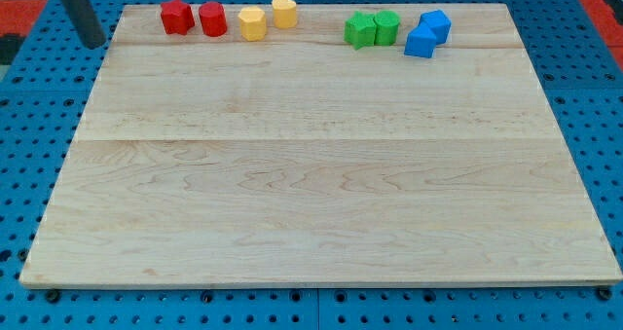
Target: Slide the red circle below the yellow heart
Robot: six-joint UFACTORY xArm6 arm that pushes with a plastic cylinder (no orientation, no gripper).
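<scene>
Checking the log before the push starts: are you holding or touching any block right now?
Nothing is held. My tip sits off the board's top-left corner, apart from the red blocks.

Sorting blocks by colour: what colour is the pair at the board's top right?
Blue, seen in the camera view, right of the green pair.

The red circle [212, 19] sits near the view's top edge on my board. The yellow heart [284, 11] lies well to its right, slightly higher.

Eight blocks [252, 23] line the board's [311, 174] top edge
</scene>
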